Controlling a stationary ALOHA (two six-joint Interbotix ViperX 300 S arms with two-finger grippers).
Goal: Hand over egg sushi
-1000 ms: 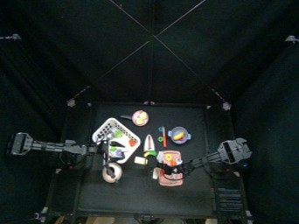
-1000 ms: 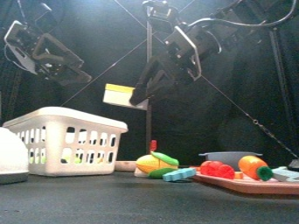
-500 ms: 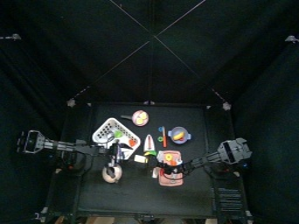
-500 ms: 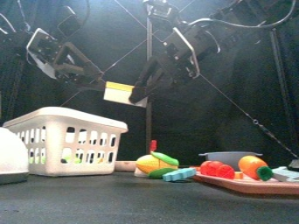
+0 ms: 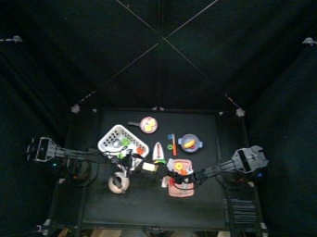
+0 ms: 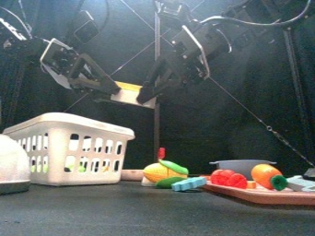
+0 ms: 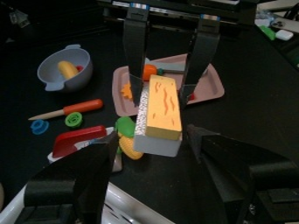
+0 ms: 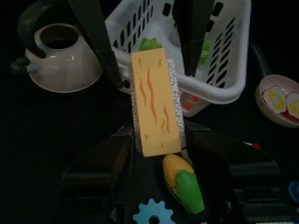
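The egg sushi [image 6: 127, 90], a pale block with a yellow top, hangs in mid-air above the table. My right gripper [image 6: 145, 92] is shut on it; in the right wrist view the sushi [image 8: 156, 101] stands between its jaws. My left gripper [image 6: 109, 85] has come in from the left, open. In the left wrist view its jaws stand on either side of the sushi [image 7: 160, 114] with gaps showing, and the right gripper's fingers [image 7: 136, 44] hold the far end. In the top view both grippers meet at the sushi [image 5: 145, 168].
A white perforated basket [image 6: 72, 147] stands below on the left, with a white kettle [image 8: 59, 57] beside it. A toy corn [image 6: 164, 171] and a tray of toy food [image 6: 261, 191] lie to the right. The kettle stands near the front. A blue bowl [image 7: 65, 68] stands further back.
My left arm has swung right toward the sushi, and its open jaws now flank it. My right gripper has kept the sushi at almost the same spot.
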